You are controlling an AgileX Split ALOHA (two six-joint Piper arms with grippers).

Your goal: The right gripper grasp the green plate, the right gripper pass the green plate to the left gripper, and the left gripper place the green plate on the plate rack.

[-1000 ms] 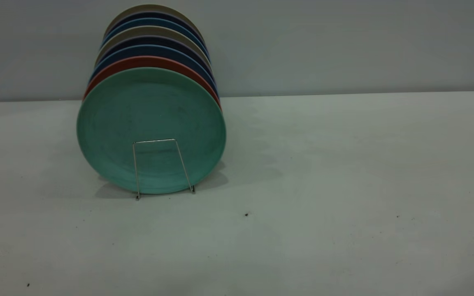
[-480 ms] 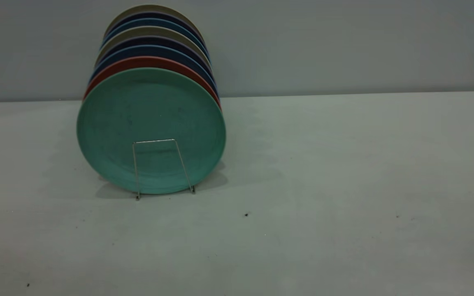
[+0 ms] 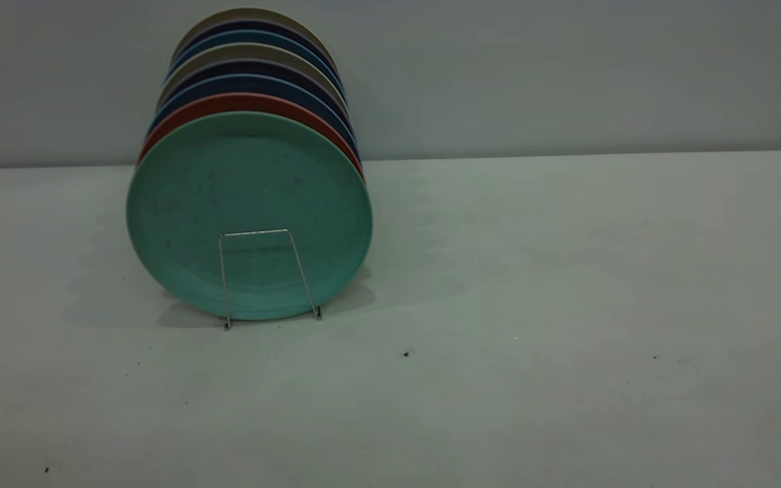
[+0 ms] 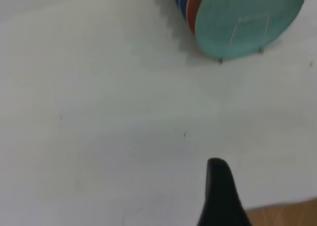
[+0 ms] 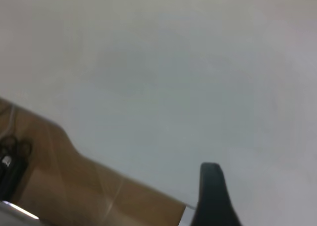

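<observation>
Jaws can't be read on the left gripper or right gripper, and the green plate, already racked, looks light, stiff, slick, so I'd pinch its rim.

Plate rack stands on the table, left of centre, toward the back. Green plate upright on edge in it, foremost, behind the front wire loop. Other plates in a row behind it, running toward the wall.

Teal-green plate; silver wire rack
</observation>
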